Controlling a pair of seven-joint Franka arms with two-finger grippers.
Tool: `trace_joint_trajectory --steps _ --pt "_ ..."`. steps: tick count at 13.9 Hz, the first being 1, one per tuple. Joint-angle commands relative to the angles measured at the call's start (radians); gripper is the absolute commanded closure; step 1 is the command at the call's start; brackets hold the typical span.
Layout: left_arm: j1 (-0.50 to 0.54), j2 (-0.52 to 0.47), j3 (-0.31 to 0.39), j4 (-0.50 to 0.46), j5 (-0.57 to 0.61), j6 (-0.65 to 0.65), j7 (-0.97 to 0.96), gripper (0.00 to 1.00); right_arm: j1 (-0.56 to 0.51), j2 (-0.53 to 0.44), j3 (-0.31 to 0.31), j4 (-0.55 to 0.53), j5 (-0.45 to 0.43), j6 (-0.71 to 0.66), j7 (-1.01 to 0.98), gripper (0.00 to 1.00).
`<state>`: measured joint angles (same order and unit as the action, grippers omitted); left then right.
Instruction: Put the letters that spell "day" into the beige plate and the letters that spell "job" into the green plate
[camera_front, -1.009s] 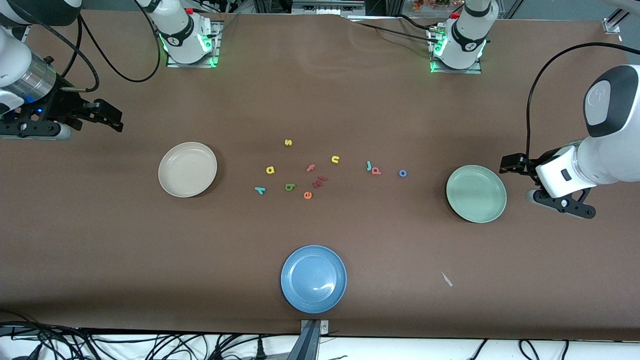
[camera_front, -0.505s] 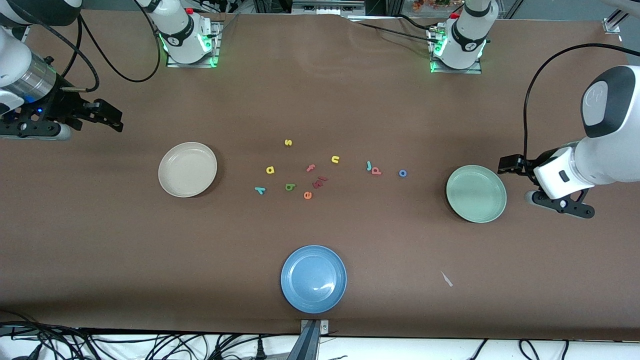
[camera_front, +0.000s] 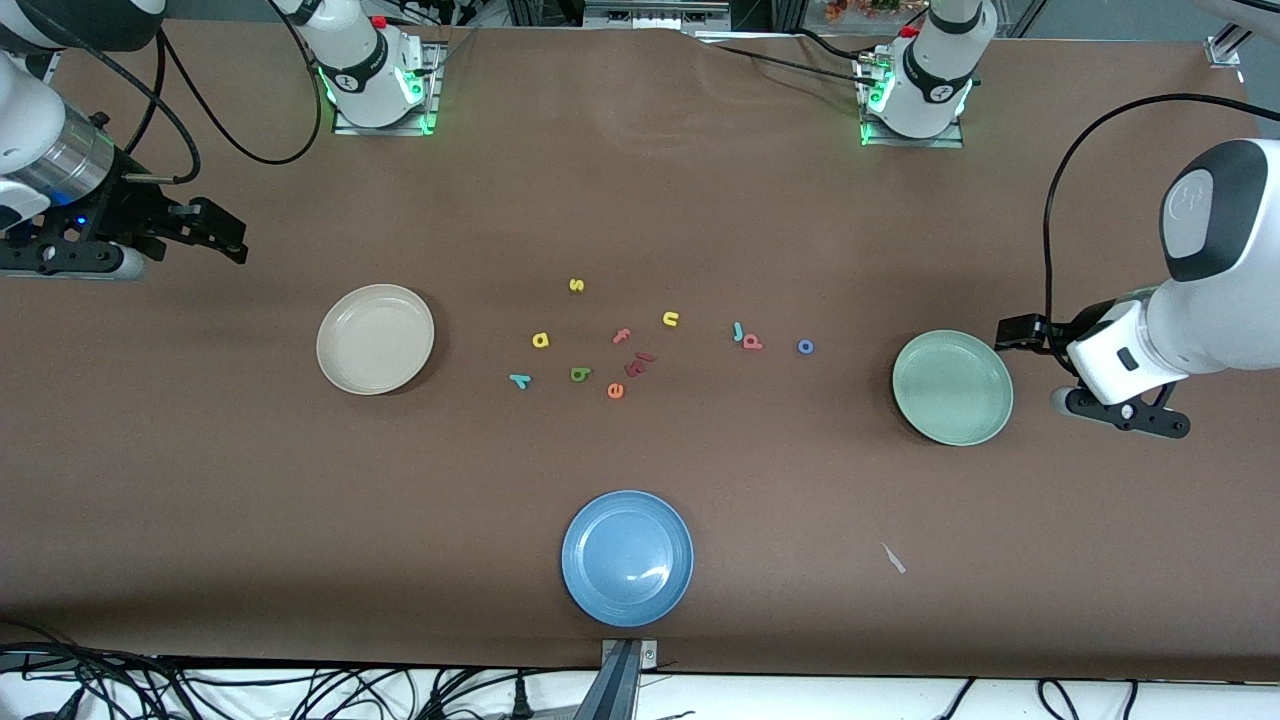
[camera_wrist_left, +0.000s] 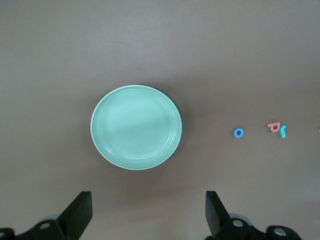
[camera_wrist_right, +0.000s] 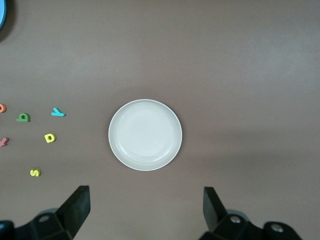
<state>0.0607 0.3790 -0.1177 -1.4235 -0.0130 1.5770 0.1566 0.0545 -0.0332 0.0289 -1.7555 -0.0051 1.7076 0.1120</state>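
Observation:
The beige plate (camera_front: 375, 339) (camera_wrist_right: 145, 135) lies toward the right arm's end, the green plate (camera_front: 952, 387) (camera_wrist_left: 136, 127) toward the left arm's end, both bare. Between them lie the yellow a (camera_front: 541, 340), green d (camera_front: 580, 374) and teal y (camera_front: 520, 380), then the teal j (camera_front: 738, 331) touching the pinkish b (camera_front: 752, 342), and the blue o (camera_front: 805, 347). My left gripper (camera_front: 1020, 331) (camera_wrist_left: 147, 205) hangs open beside the green plate. My right gripper (camera_front: 220, 235) (camera_wrist_right: 146, 200) hangs open at the table's end past the beige plate, holding nothing.
A blue plate (camera_front: 627, 557) sits near the front edge. Among the letters lie a yellow s (camera_front: 576, 285), a yellow n (camera_front: 671, 319), a pink f (camera_front: 622, 336), an orange e (camera_front: 615, 391) and dark red pieces (camera_front: 638, 364). A small scrap (camera_front: 893, 558) lies nearer the camera.
The left arm has shifted slightly, its gripper still beside the green plate. The right arm and all the letters are as before.

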Motion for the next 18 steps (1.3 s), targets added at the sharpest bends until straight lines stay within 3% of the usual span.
trace_joint_trajectory --steps 1,18 --pt "0.002 -0.006 -0.002 -0.006 0.019 -0.009 -0.012 0.01 -0.002 -0.010 0.003 -0.001 0.014 -0.003 0.000 0.00" --pt "-0.001 -0.005 -0.002 -0.002 0.007 -0.008 -0.018 0.00 -0.002 -0.013 0.011 0.010 0.016 -0.043 -0.005 0.00"
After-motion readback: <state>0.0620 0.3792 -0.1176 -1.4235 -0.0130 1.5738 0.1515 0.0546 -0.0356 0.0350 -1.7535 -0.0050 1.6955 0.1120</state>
